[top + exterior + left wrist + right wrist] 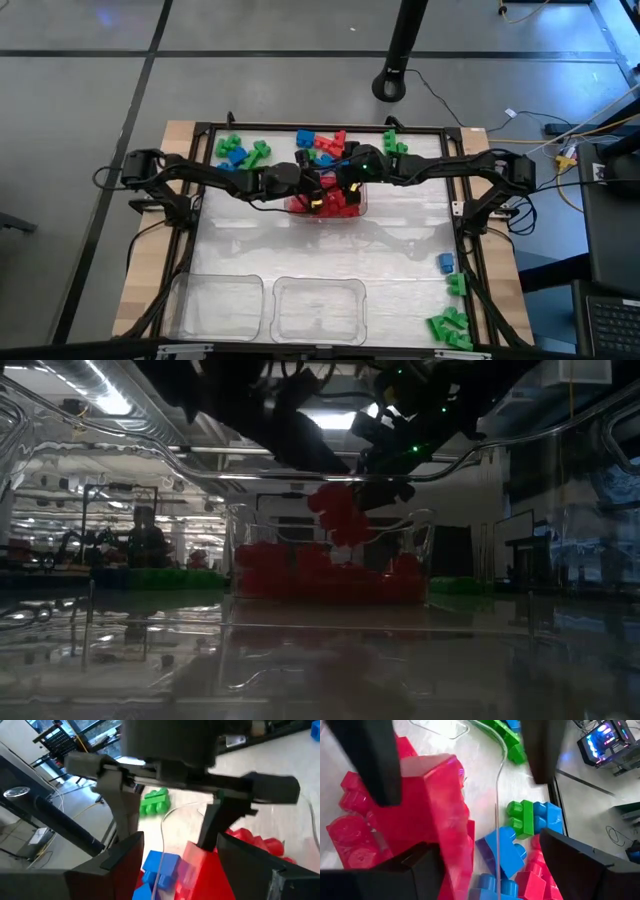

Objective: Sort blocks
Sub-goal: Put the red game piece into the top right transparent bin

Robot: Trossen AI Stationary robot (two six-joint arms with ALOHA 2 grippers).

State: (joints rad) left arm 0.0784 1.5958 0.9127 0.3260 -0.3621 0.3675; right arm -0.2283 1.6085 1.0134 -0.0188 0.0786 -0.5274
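A clear tray (362, 206) near the table's middle holds a pile of red blocks (330, 580). Both arms meet above it. My left gripper (313, 195) comes in from the table's left and is part open around a red block (340, 515), which hangs over the pile. My right gripper (350, 185) faces it from the right. Its fingers (120, 810) are spread wide with nothing between them. Beyond the tray's far rim, loose blue (505, 850), green (155, 802) and red blocks lie on the table. My left gripper has the red block (205, 870) between its two fingers, coming slantwise from the table's left and pointing a little downward. The block lies against one finger (250, 865). Its contact with the other finger does not show. The block (430, 805) is lifted clear above the pile.
Two more clear trays (215, 305) (318, 308) stand at the near edge. Loose green (232, 145), blue (237, 157) and red (335, 140) blocks lie along the far edge. At the near right lie a blue block (445, 262) and green ones (450, 325).
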